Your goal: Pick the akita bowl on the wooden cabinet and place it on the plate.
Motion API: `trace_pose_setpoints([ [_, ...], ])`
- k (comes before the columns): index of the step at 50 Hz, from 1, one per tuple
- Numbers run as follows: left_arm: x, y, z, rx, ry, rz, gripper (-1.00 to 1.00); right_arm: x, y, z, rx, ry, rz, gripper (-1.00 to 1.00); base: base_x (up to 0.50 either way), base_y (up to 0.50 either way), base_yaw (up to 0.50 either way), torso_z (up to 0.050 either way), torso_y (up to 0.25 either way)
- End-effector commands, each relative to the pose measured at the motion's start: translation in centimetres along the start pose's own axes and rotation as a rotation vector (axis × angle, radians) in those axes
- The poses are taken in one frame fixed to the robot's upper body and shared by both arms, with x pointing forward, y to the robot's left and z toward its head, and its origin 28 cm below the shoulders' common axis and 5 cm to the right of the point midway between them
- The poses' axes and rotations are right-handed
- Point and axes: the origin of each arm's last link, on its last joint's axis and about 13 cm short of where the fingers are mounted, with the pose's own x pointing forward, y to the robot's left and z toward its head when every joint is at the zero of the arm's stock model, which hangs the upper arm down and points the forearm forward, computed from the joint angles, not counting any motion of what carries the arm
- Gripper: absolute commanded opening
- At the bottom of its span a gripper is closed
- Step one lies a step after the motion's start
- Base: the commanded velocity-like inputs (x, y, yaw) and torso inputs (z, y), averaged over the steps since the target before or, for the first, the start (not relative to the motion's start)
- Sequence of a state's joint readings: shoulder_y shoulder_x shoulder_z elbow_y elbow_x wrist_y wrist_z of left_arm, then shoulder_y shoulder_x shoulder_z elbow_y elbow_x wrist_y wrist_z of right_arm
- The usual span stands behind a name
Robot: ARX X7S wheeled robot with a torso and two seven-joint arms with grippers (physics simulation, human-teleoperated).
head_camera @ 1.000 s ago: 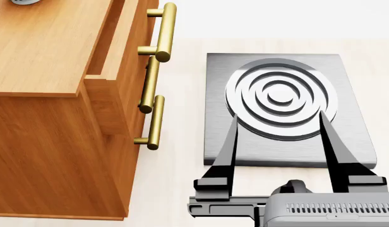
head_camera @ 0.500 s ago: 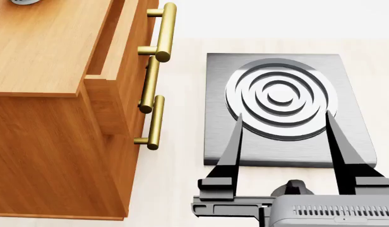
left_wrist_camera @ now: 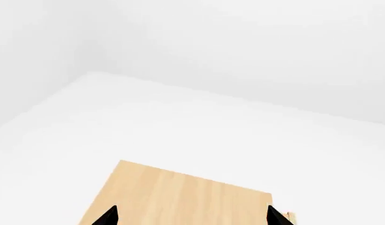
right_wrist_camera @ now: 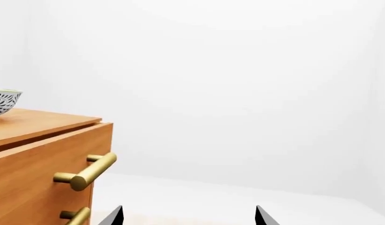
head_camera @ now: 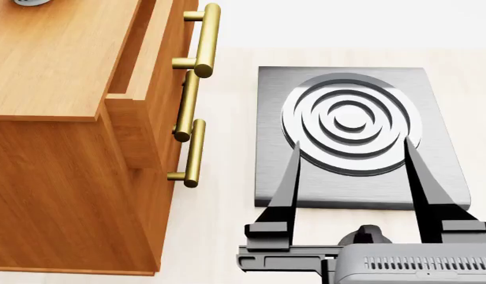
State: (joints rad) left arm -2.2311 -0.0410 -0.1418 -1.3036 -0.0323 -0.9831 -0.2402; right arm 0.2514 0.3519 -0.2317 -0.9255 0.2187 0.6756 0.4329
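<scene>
Well, no legible writing; bowl atop wooden cabinet.

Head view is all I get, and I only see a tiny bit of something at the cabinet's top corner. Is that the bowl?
Observer: Yes. The right wrist view shows the akita bowl sitting on top of the wooden cabinet. It is white with a dark speckled pattern.
Operator: Where's my left gripper?
Observer: The left gripper shows only in the left wrist view, with its fingertips spread, facing a pale wooden table.
Operator: Is the plate there?
Observer: No view shows the plate. Past that table there is only white floor.
</scene>
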Motion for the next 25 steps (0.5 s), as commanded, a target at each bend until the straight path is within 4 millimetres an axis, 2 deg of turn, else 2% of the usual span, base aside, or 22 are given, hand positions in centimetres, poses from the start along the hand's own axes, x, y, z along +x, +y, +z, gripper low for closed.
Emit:
trace_pose_setpoints([
  [1,-0.3,1.0,0.5,-0.009,-0.004,0.065,1.00,0.0,0.1,0.0,0.002,-0.001,0.006,1.00,0.00,0.00,0.00,0.000,0.000],
  [13,0.1,2.3,0.6,-0.022,-0.014,0.121,1.00,-0.1,0.2,0.0,0.002,-0.001,0.009,1.00,0.00,0.00,0.00,0.000,0.000],
  [25,0.1,3.2,0.4,0.045,0.002,0.227,1.00,-0.1,0.1,0.0,0.003,-0.001,0.005,1.00,0.00,0.00,0.00,0.000,0.000],
])
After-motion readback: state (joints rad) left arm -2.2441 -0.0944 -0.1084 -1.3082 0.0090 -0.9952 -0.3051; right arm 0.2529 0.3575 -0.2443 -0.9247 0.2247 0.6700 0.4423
